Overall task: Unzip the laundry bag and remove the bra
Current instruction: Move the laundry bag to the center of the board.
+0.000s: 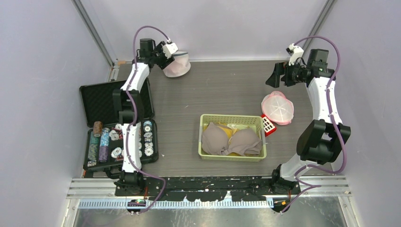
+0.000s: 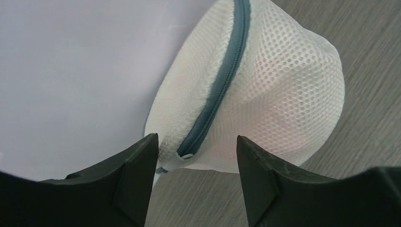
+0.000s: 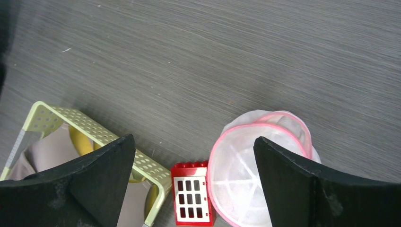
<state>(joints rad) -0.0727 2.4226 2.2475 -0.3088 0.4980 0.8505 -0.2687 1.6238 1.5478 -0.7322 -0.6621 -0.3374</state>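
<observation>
White mesh dome-shaped laundry bag (image 2: 265, 90) sits at upper left of the top view, on the grey wood-grain table (image 1: 222, 94) against the back wall. Its grey-blue zipper (image 2: 222, 80) is fully closed, and the pull tab (image 2: 188, 156) hangs at the low end. The left gripper (image 2: 196, 139) has its fingers spread, pointed at the bag with the pull tab in the gap; I can't tell if there is contact.

The right gripper (image 3: 194, 142) is spread wide at upper right of the top view, up off the table and holding nothing. Below it lie a pink-rimmed round mesh bag (image 3: 250, 170) and a red toy window brick (image 3: 193, 198), just beside each other. A pale green perforated plastic basket (image 1: 231, 118) at centre holds a taupe bra (image 1: 231, 141) over something yellow. An open black case of poker chips (image 1: 118, 142) is at the left edge.
</observation>
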